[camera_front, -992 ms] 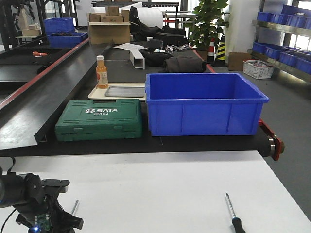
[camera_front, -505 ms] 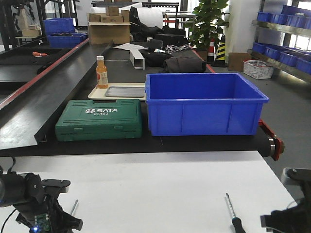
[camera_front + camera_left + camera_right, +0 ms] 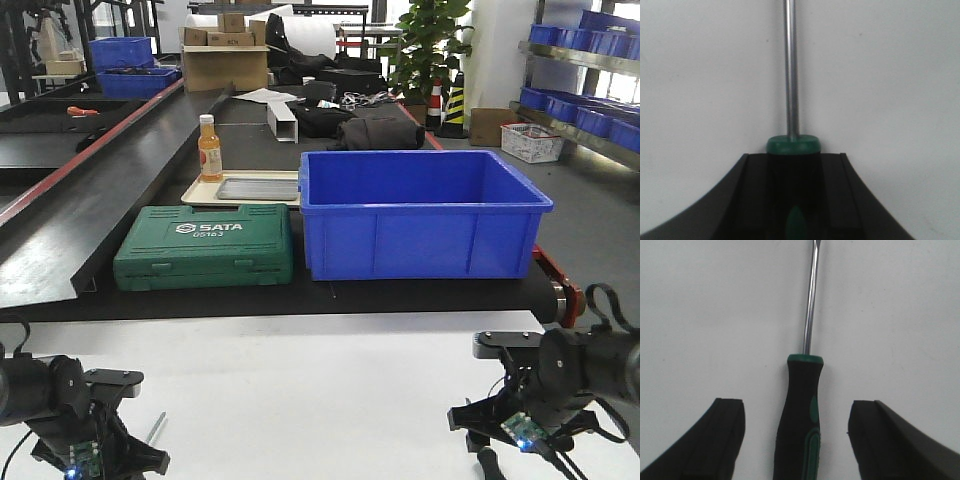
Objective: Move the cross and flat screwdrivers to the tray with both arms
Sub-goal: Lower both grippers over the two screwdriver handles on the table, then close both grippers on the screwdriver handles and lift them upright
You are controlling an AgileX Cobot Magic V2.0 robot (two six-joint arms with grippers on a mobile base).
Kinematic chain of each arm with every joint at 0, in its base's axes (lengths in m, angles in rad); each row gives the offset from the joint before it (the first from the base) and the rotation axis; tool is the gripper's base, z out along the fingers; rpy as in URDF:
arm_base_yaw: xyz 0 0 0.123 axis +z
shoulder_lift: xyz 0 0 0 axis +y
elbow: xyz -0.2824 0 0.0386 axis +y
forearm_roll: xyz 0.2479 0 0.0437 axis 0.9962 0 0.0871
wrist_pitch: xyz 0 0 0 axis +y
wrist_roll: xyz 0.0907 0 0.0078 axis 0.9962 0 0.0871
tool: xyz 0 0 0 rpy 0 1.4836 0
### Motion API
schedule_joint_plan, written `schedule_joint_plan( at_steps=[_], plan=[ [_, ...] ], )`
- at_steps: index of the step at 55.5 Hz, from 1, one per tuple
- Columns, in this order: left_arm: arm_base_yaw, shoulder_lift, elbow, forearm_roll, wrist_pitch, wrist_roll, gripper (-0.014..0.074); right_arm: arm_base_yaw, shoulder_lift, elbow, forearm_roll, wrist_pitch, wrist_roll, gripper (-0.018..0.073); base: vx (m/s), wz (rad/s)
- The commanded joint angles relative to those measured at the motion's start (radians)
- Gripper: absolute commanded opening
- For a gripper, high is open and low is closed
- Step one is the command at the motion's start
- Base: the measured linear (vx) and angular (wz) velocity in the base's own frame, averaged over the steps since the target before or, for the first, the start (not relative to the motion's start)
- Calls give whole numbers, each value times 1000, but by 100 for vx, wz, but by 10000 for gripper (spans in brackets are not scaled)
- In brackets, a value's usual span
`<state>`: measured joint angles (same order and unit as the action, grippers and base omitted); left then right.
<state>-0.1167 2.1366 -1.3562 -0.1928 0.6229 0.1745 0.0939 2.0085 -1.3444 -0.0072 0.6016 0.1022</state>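
Note:
One screwdriver (image 3: 791,75) lies on the white table with my left gripper (image 3: 792,200) shut on its black-and-green handle. Its silver shaft (image 3: 155,428) sticks out forward of the left gripper (image 3: 95,455) in the front view. The other screwdriver (image 3: 801,405) lies between the fingers of my right gripper (image 3: 797,437), which is open with gaps on both sides of the handle. The front view has the right gripper (image 3: 512,440) low over that handle (image 3: 489,463). The silver tray (image 3: 258,188) rests on the dark conveyor far ahead.
A cream plastic tray (image 3: 200,197) lies under the silver one, with an orange bottle (image 3: 209,148) on it. A green tool case (image 3: 205,245) and a deep blue bin (image 3: 420,215) stand between the white table (image 3: 320,380) and the tray.
The right arm has come into view from the right and is still coming down over the right screwdriver, jaws open round its handle. The left arm has stayed in place.

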Motion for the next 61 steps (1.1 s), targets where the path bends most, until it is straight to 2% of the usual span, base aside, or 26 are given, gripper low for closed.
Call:
schedule_joint_plan(
  at_steps=[1, 13, 29, 39, 53, 61],
  plan=[
    [-4, -43, -18, -16, 4, -4, -7, -4, 24, -118, -33, 38, 21, 519, 0, 0],
    [-4, -43, -18, -16, 7, -4, -3, -4, 125, -229, -70, 107, 60, 519, 0, 0],
    [-4, -43, -18, -16, -3, -4, -3, -4, 183, -261, -58, 172, 53, 489, 0, 0],
    [-4, -43, -18, -16, -8, -4, -3, -4, 183, -261, -47, 186, 52, 340, 0, 0],
    [-4, -47, -18, -23, -21, -4, -3, -4, 173, -261, -34, 164, 47, -15, 0, 0],
    [-4, -87, -18, -26, -54, -4, -1, -4, 116, -261, -34, 136, 32, -12, 0, 0]
  ],
)
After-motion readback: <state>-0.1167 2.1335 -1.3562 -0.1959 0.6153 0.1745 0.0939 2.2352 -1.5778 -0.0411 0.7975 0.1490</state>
